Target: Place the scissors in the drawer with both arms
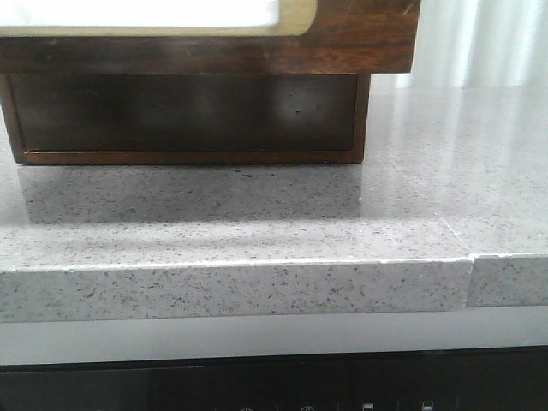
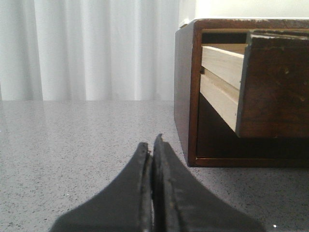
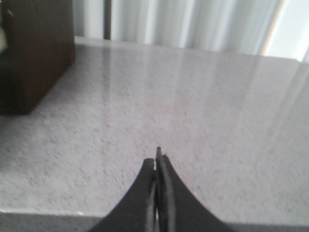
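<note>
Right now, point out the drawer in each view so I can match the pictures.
Front view: the drawer juts out along the top edge, left of centre, white panel showing.
Left wrist view: drawer at the right, pulled partly out of the cabinet.
Right wrist view: drawer not clearly in view; only the cabinet's dark side shows.
Shared landmark: the cabinet, standing on the speckled grey countertop.

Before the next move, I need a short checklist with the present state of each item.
1. Drawer pulled out: ok.
2. Scissors located: not ok, in no view.
3. Left gripper empty: ok, fingers closed together on nothing.
4. Right gripper empty: ok, also closed on nothing.
5. Inside of drawer free: cannot tell, hidden.
6. Countertop beside cabinet bare: ok where visible.
</note>
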You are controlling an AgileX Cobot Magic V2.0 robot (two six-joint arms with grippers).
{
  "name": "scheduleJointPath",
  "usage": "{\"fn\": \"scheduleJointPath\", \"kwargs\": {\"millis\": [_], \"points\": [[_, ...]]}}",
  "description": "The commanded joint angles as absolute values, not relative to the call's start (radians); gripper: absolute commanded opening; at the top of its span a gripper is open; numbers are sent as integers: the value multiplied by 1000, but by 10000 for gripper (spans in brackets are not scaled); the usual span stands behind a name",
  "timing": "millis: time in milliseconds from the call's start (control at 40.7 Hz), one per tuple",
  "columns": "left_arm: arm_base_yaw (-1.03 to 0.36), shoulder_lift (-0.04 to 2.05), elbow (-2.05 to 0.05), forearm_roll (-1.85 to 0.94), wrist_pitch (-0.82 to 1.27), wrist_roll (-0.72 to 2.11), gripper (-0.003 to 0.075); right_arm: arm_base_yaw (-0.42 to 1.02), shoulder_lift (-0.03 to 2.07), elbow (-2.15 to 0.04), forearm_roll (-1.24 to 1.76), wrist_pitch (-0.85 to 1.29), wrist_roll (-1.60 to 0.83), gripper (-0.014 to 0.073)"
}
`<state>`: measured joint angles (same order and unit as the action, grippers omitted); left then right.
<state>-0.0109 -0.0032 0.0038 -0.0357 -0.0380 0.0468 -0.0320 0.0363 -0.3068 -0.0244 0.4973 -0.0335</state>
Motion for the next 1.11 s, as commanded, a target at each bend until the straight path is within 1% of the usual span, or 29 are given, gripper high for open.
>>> {"fn": "scheduleJointPath", "kwargs": {"millis": [0, 123, 443, 639, 836, 1082], "points": [[-10, -23, 30, -44, -121, 39, -20, -55, 11, -257, -33, 367, -42, -116], [-10, -21, 30, -44, -121, 39, -20, -55, -28, -172, -31, 275, -42, -116], [-10, -21, 30, -44, -121, 39, -20, -55, -28, 30, -19, -38, -42, -116], [-10, -21, 30, -44, -121, 39, -20, -49, -28, 26, -15, -26, -42, -116], [-10, -21, 30, -44, -121, 39, -20, -10, -28, 26, -15, -44, -42, -116], [-10, -21, 30, -44, -121, 39, -20, -10, -28, 26, -15, -51, -42, -116]]}}
